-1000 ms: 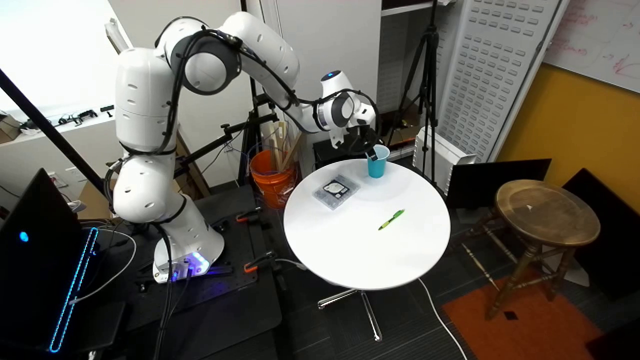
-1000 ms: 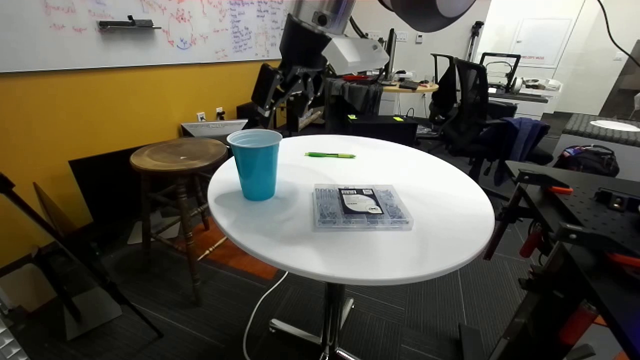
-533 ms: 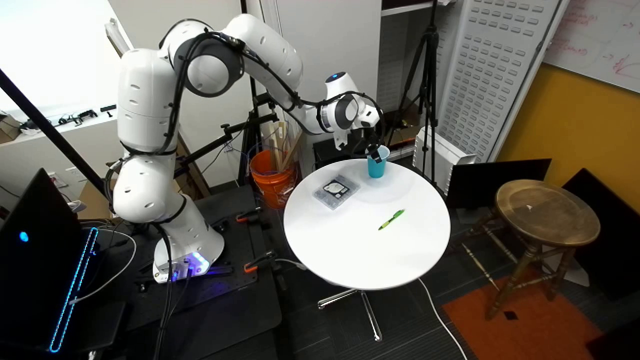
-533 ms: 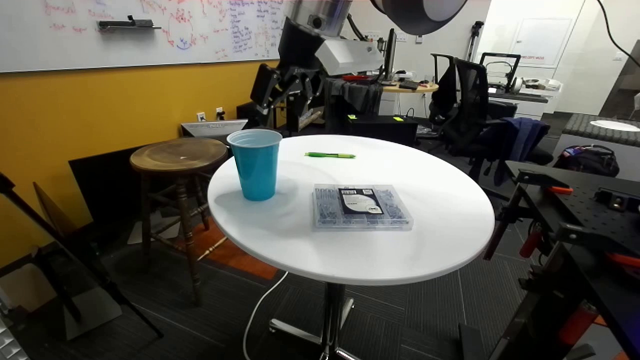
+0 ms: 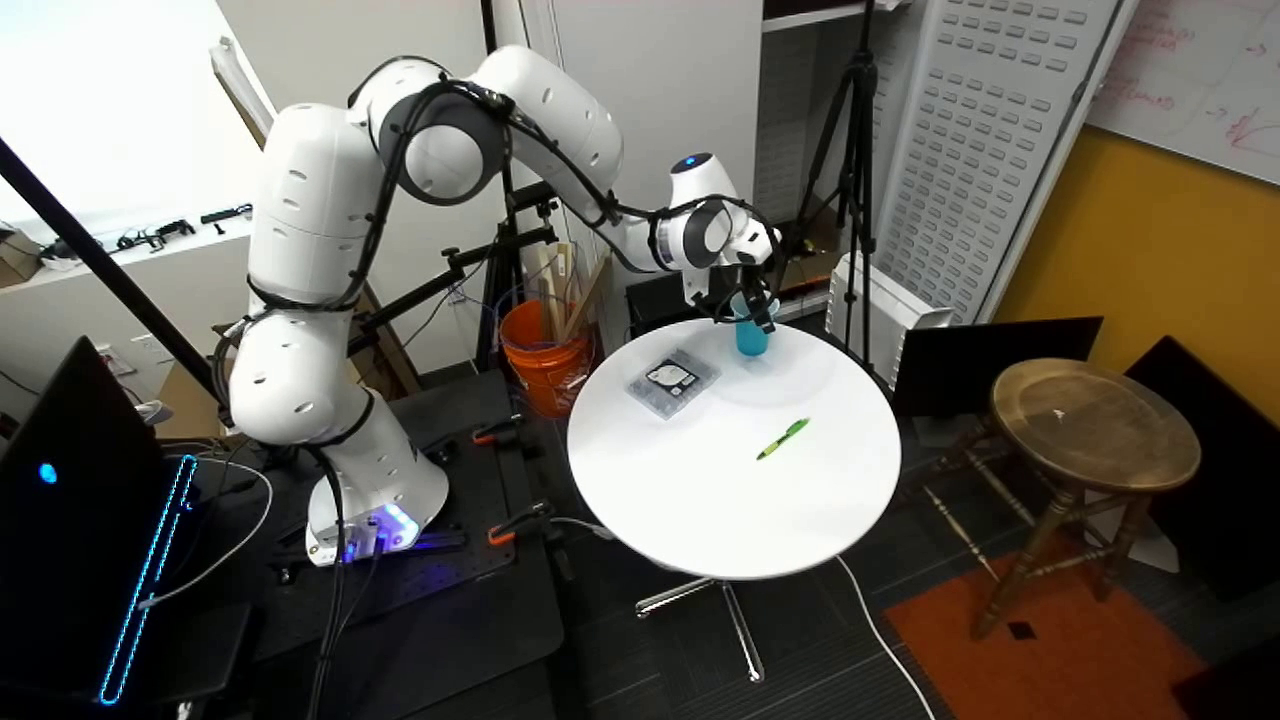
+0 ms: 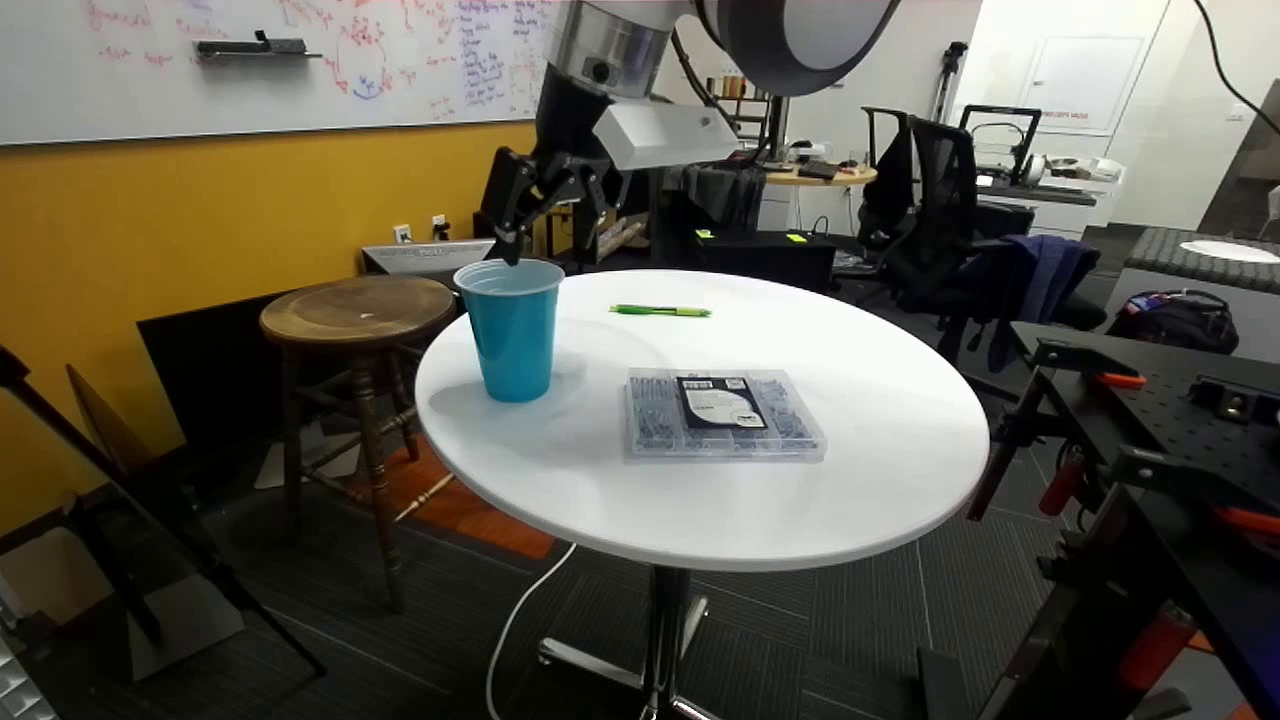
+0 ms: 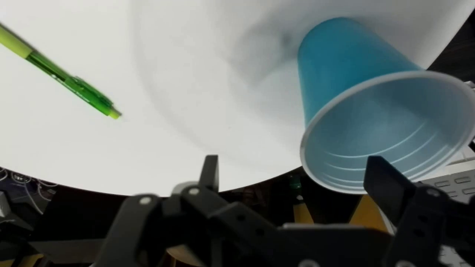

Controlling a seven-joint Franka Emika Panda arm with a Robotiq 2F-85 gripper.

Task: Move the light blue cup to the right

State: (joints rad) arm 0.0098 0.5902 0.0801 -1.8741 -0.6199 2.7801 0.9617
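Note:
The light blue cup (image 5: 752, 339) stands upright near the edge of the round white table (image 5: 720, 510) in both exterior views; it also shows in an exterior view (image 6: 516, 345). In the wrist view the cup (image 7: 339, 59) is at the upper right with its pale rim toward the camera. My gripper (image 6: 550, 248) is open and empty, just above and behind the cup's rim there. In the wrist view, the right finger of the gripper (image 7: 292, 163) overlaps the cup's mouth and the left finger is left of the cup. I cannot tell whether a finger touches the rim.
A clear plastic organiser box (image 6: 725, 415) with a dark label lies on the table beside the cup. A green pen (image 5: 783, 439) lies farther across the table. A wooden stool (image 5: 1095, 425) and a black tripod (image 5: 855, 180) stand off the table.
My gripper has moved lower and slightly sideways, with its near finger now down at the cup's rim. The cup, box and pen have not moved.

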